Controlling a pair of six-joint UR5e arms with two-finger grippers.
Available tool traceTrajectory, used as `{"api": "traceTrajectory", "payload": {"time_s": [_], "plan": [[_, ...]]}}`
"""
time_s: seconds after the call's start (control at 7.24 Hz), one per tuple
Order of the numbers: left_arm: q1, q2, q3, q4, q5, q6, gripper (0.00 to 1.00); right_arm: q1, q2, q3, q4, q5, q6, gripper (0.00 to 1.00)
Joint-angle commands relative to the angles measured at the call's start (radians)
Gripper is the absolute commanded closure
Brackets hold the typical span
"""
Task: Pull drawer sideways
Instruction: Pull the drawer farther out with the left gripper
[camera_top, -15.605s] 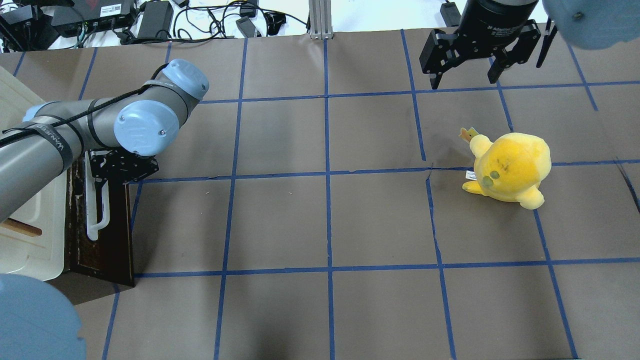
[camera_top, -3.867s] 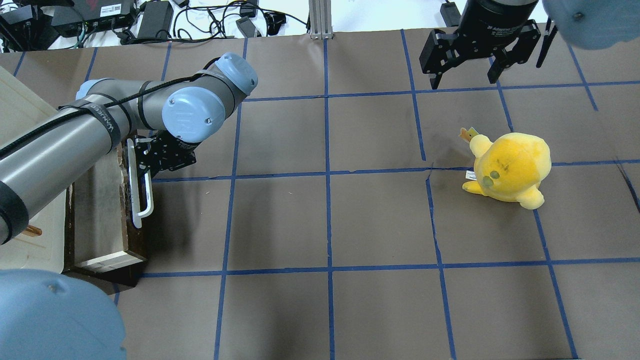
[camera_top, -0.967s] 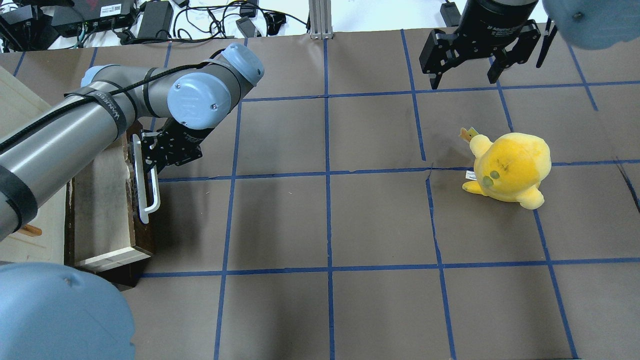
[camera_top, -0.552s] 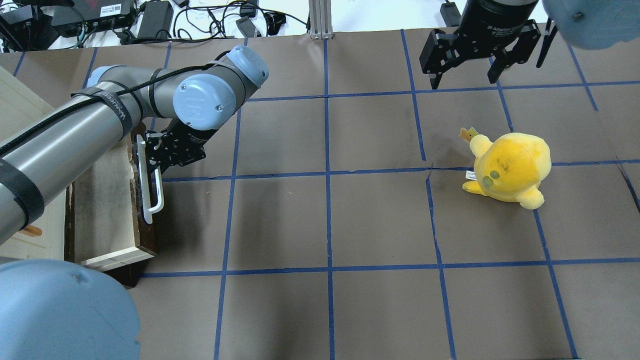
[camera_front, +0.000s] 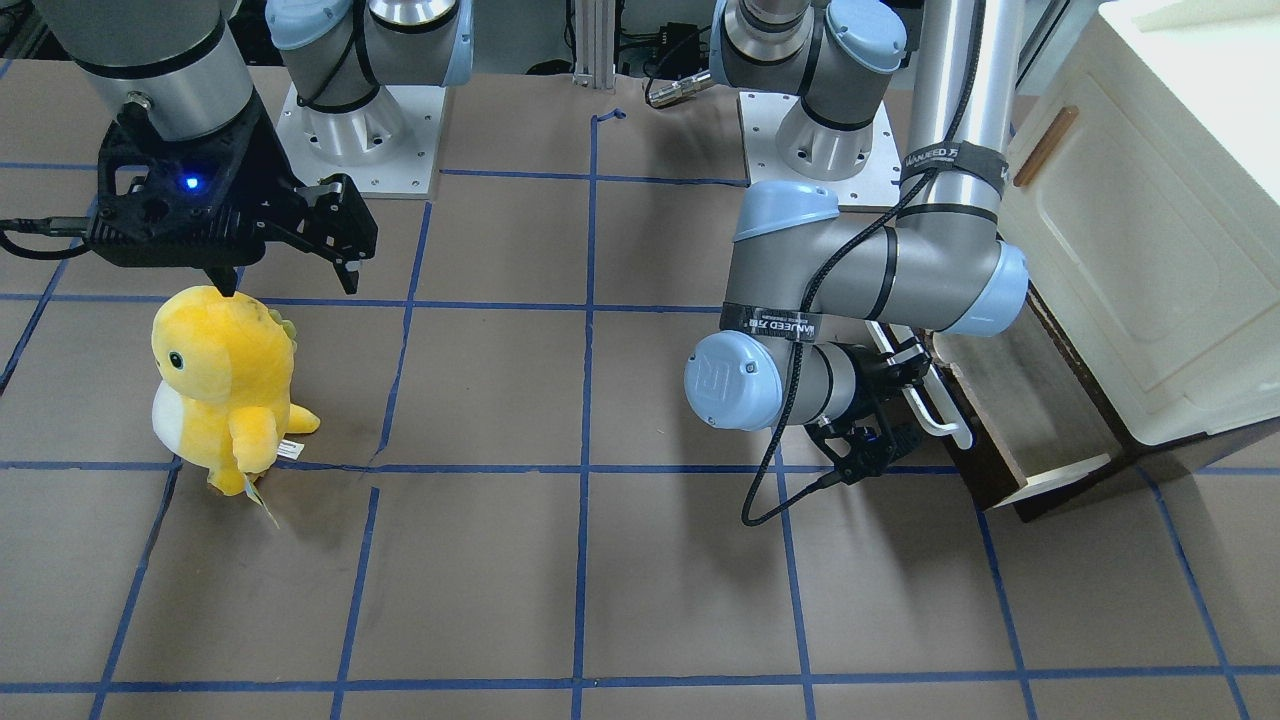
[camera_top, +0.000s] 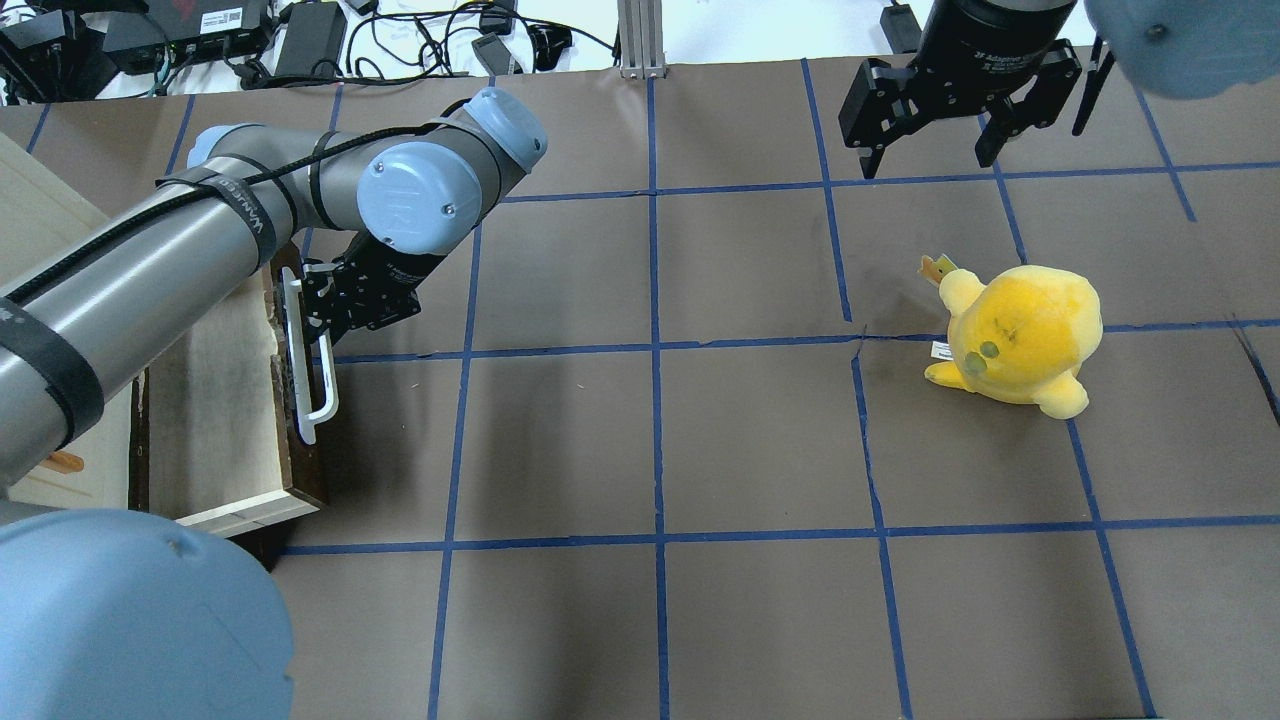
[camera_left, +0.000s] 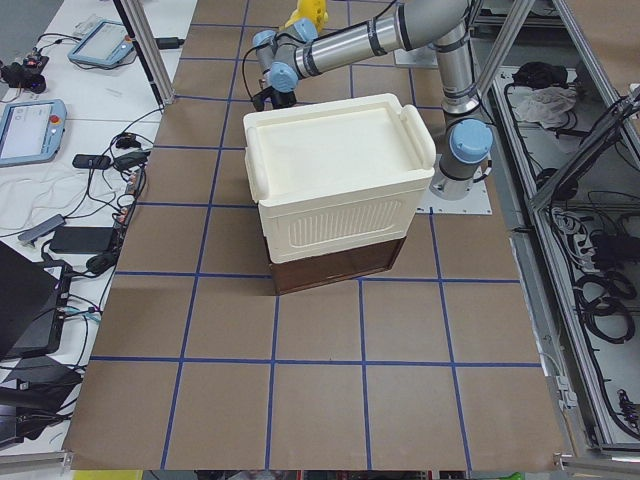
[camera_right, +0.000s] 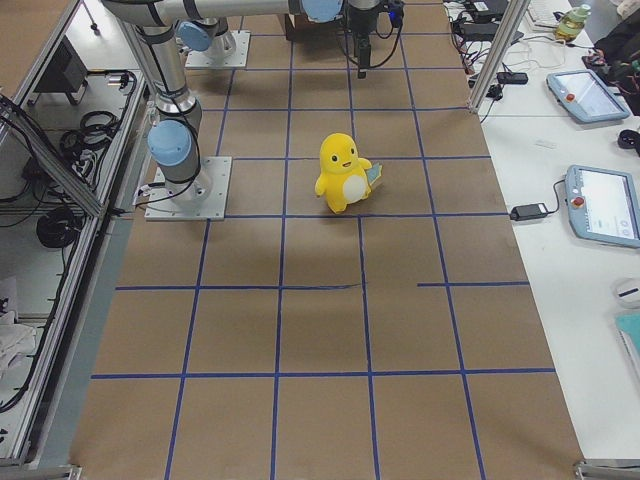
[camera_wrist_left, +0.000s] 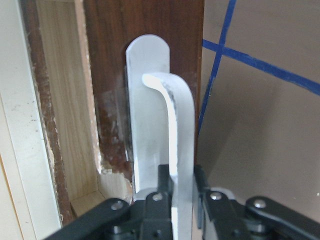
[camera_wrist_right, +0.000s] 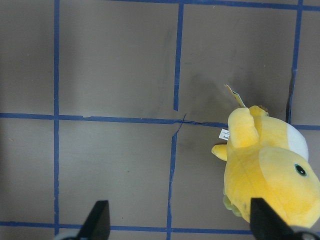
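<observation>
The drawer (camera_top: 215, 400) stands pulled out of the cream-white cabinet (camera_top: 30, 200) at the table's left, its pale wood interior showing. Its dark brown front (camera_wrist_left: 115, 75) carries the long white bar handle (camera_top: 312, 385). My left gripper (camera_top: 312, 322) is shut on the handle near its far end. The left wrist view shows its fingers (camera_wrist_left: 164, 181) clamped on both sides of the handle (camera_wrist_left: 180, 125). In the front-facing view the gripper (camera_front: 905, 385) holds the handle (camera_front: 940, 415) beside the drawer (camera_front: 1010, 400). My right gripper (camera_top: 928, 150) is open and empty, high at the far right.
A yellow plush toy (camera_top: 1015, 335) stands on the brown paper at the right, below my right gripper (camera_wrist_right: 180, 220), and shows in the right wrist view (camera_wrist_right: 270, 170). Blue tape lines grid the table. Cables and power bricks (camera_top: 310, 40) lie beyond the far edge.
The drawer has slid further out of the cabinet, toward the table's middle. My left gripper moved with it, shut on the handle. The right arm and plush have not moved.
</observation>
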Motion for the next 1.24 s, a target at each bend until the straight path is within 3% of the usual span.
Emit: {"api": "traceTrajectory", "payload": {"time_s": [0.0,0.55,0.69,0.83,0.97,1.1], "plan": [[-0.01,-0.013,0.022,-0.013,-0.015,-0.014,1.0,0.0,0.0,0.0,0.0,0.0,0.0,0.0],[-0.018,-0.013,0.026,-0.018,-0.016,-0.014,1.0,0.0,0.0,0.0,0.0,0.0,0.0,0.0],[-0.02,0.002,0.027,-0.018,-0.001,0.01,0.49,0.0,0.0,0.0,0.0,0.001,0.0,0.0],[-0.021,0.013,0.027,-0.01,0.002,0.04,0.08,0.0,0.0,0.0,0.0,0.001,0.0,0.0],[-0.023,0.036,0.029,-0.009,-0.016,0.044,0.0,0.0,0.0,0.0,0.0,0.0,0.0,0.0],[-0.027,0.056,0.029,-0.009,-0.044,0.045,0.0,0.0,0.0,0.0,0.0,0.001,0.0,0.0]]}}
